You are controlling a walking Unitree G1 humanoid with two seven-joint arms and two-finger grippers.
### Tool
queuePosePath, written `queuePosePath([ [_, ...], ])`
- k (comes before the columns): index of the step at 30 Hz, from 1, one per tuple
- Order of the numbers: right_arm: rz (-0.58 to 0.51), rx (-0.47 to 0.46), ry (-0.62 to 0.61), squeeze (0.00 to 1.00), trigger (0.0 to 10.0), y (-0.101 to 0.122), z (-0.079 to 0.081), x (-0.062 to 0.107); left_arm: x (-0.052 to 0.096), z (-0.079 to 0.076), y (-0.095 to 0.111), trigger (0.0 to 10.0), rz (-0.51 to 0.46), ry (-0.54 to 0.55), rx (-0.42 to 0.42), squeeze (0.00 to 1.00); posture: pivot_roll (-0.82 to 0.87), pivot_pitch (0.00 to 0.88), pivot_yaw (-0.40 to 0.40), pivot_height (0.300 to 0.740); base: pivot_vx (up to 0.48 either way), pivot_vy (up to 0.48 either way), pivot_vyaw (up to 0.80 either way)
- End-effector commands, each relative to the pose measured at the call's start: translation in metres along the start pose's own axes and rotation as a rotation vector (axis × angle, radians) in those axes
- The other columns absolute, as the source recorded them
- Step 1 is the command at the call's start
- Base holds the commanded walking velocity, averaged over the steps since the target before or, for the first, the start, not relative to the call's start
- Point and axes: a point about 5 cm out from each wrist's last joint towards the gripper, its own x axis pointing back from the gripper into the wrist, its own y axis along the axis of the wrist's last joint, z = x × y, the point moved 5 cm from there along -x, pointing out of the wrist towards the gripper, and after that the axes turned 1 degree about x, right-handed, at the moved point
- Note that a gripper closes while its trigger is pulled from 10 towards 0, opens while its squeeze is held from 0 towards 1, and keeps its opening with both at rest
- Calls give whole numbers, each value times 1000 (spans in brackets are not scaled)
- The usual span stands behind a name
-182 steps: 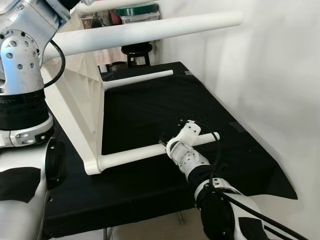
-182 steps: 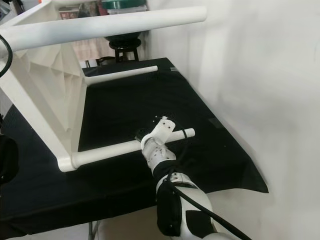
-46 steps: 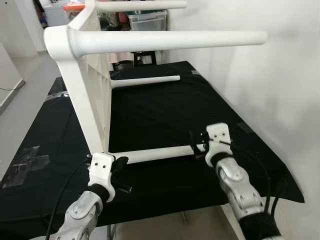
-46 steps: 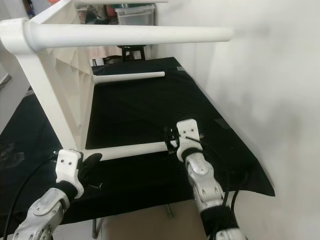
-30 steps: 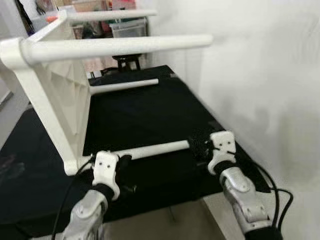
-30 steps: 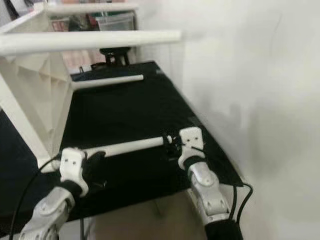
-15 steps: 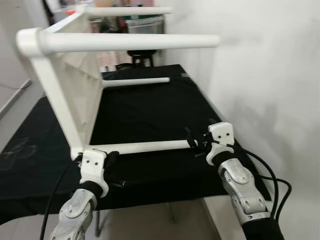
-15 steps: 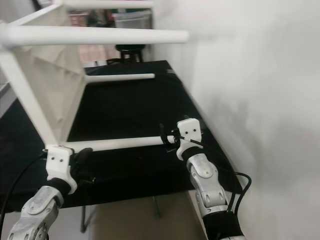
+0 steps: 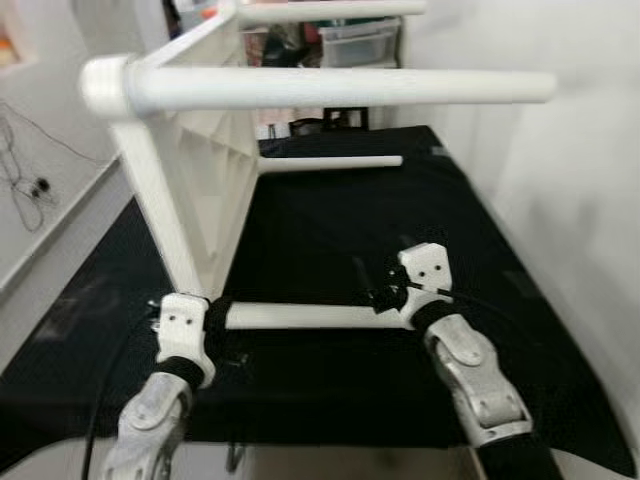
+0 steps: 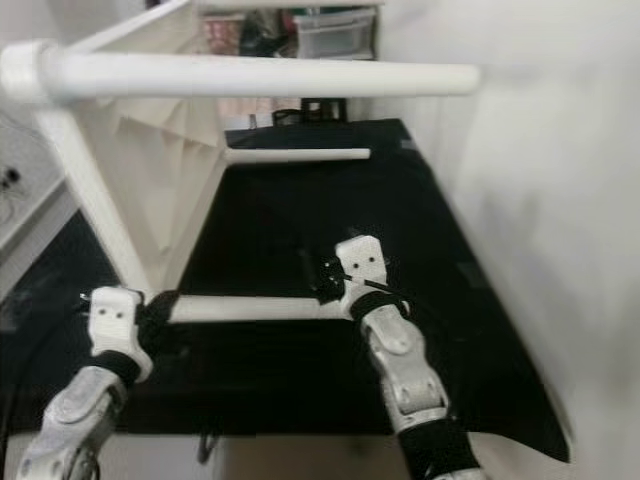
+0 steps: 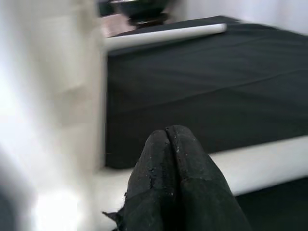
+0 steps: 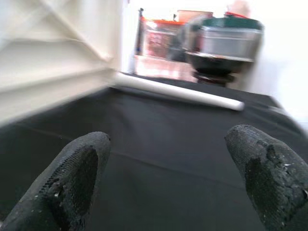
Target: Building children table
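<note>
Black-covered work table (image 9: 540, 330): carried all items. White children's table (image 9: 190, 190): lay on its side across the cloth's left half, top panel upright, four legs pointing right. Lower near leg (image 9: 300, 316): rested along the cloth near the front edge. Left gripper (image 9: 215, 320): fingers pressed together, at that leg's base. Right gripper (image 9: 385, 297): fingers spread apart, at the leg's free end.

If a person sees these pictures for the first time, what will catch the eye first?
The white children's table lying on its side on the black cloth, its legs pointing toward the wall. Both claws are close to its lower near leg: the left claw by the tabletop, the right claw at the free end.
</note>
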Motion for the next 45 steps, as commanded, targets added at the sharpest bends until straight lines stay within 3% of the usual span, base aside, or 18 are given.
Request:
queuePosePath([
  [1, 7, 3, 2, 0, 10000, 0, 2, -1, 1, 0, -2, 10000, 13, -12, 11, 0, -38, 0, 29, 740, 262, 0, 0],
  [7, -8, 21, 33, 0, 10000, 4, 2, 1, 2, -6, -5, 10000, 29, -35, 32, 0, -38, 0, 30, 740, 175, 0, 0],
  [10, -126, 94, 134, 0, 10000, 31, -4, 14, 11, 1, -13, 10000, 58, 19, 10, 0, -40, 0, 34, 740, 0, 0, 0],
  [12, -145, 121, 149, 0, 10000, 35, -6, 17, 13, 2, -15, 10000, 62, 31, 5, 0, -40, 0, 34, 740, 0, 0, 0],
  [13, -177, 186, 140, 0, 10000, 44, -14, 23, 16, 4, -16, 10000, 68, 44, 15, 0, -40, 0, 34, 740, 0, 0, 0],
  [14, -177, 186, 140, 0, 10000, 44, -14, 23, 16, 4, -16, 10000, 68, 44, 15, 0, -40, 0, 34, 740, 0, 0, 0],
  [16, -239, 383, 29, 0, 10000, 71, -49, 43, 28, 11, -23, 10000, 91, 76, 39, 0, -55, 0, 39, 740, 0, 0, 0],
  [18, -239, 383, 29, 0, 10000, 71, -49, 43, 28, 11, -23, 10000, 91, 76, 39, 0, -55, 0, 39, 740, 0, 0, 0],
  [20, -272, 468, -33, 0, 10000, 88, -62, 55, 32, 18, -27, 10000, 107, 94, 47, 0, -77, 0, 53, 740, 0, 0, 0],
  [21, -272, 468, -33, 0, 10000, 88, -62, 55, 32, 18, -27, 10000, 107, 94, 47, 0, -77, 0, 53, 740, 0, 0, 0],
  [23, -340, 658, -38, 0, 10000, 115, -55, 71, 32, 26, -31, 10000, 119, 115, 55, 0, -102, 0, 79, 740, 0, 0, 0],
  [24, -340, 658, -38, 0, 10000, 115, -55, 71, 32, 26, -31, 10000, 119, 115, 55, 0, -102, 0, 79, 740, 0, 0, 0],
  [26, -401, 841, -7, 0, 10000, 134, -38, 80, 30, 30, -32, 10000, 125, 122, 59, 0, -121, 0, 97, 740, 0, 0, 0],
  [28, -401, 841, -7, 0, 10000, 134, -38, 80, 30, 30, -32, 10000, 125, 122, 59, 0, -121, 0, 97, 740, 0, 0, 0],
  [31, -446, 991, 15, 0, 10000, 144, -27, 86, 24, 29, -30, 10000, 124, 111, 57, 0, -130, 0, 112, 740, 0, 0, 0],
  [41, -568, 1076, 16, 0, 10000, 171, -18, 77, 18, 28, -25, 10000, 108, 89, 29, 0, -121, 0, 120, 740, 0, 0, 0],
  [45, -593, 1156, -12, 0, 10000, 190, -23, 54, 14, 30, -21, 10000, 86, 109, 37, 0, -99, 0, 103, 740, 0, 0, 0],
])
